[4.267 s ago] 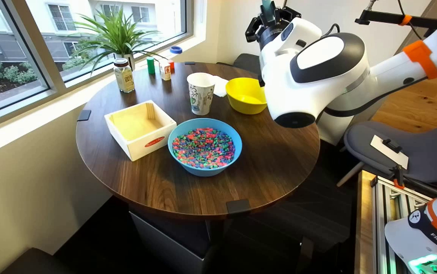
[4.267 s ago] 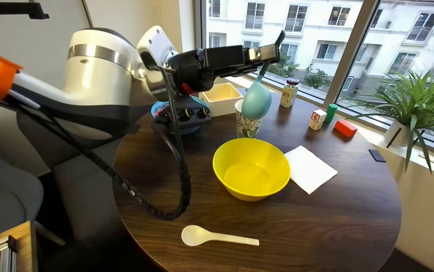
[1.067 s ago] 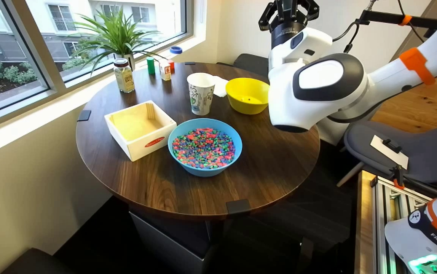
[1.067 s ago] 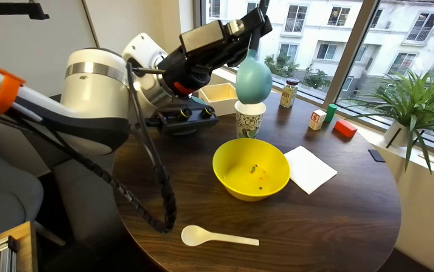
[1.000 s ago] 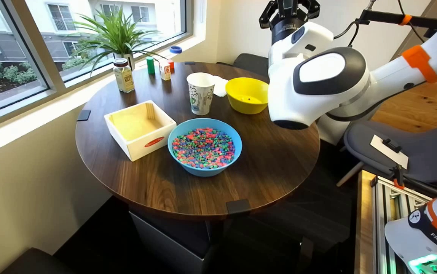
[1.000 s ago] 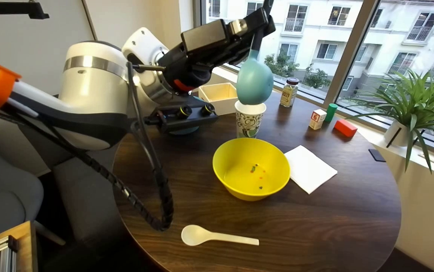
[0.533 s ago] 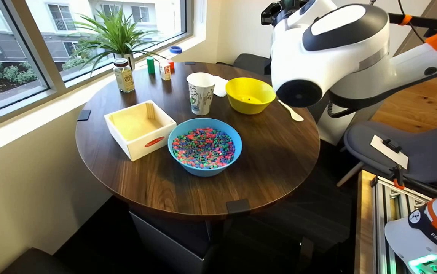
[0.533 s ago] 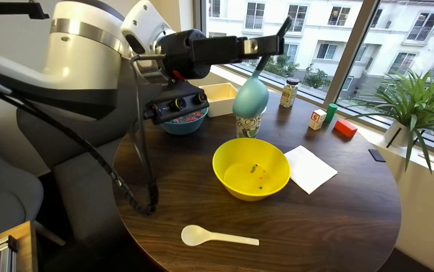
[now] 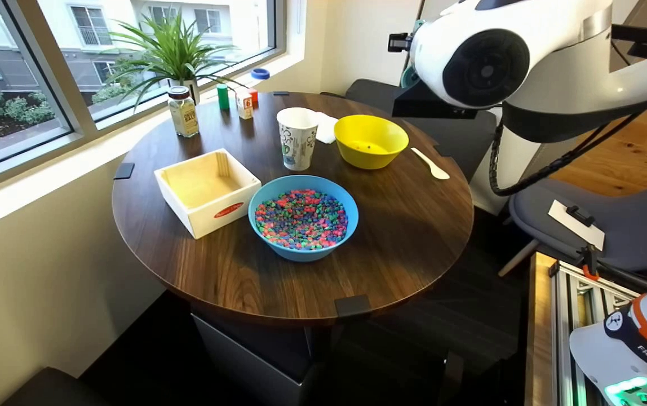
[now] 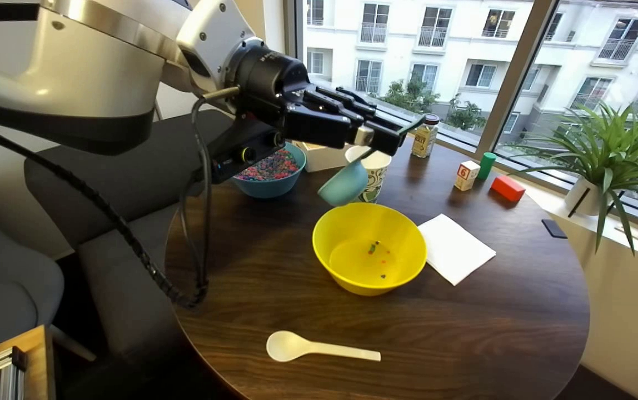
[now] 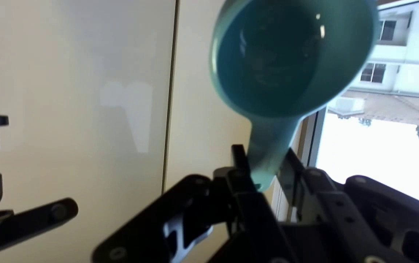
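Observation:
My gripper (image 10: 391, 139) is shut on the dark handle of a teal ladle (image 10: 345, 184), seen above the table in an exterior view. In the wrist view the ladle's hollow (image 11: 268, 62) faces the camera and appears to hold nothing. Its neck passes between the fingers (image 11: 239, 155). In that exterior view the scoop appears just behind and above the rim of a yellow bowl (image 10: 364, 286), which has several tiny coloured bits on its bottom. A blue bowl (image 9: 301, 256) full of coloured pebbles stands apart. In the other exterior view the gripper is mostly hidden behind the arm.
A patterned paper cup (image 9: 297, 144) stands between the bowls, near a wooden box (image 9: 208, 194). A white spoon (image 10: 324, 349) and folded white paper (image 10: 455, 250) lie on the table (image 10: 463, 344). A jar (image 10: 424, 136), small blocks (image 10: 466, 175) and a plant stand near the window.
Over the last second my gripper has come down and turned, swinging the ladle lower toward the yellow bowl. The bits in that bowl were absent in the oldest frames.

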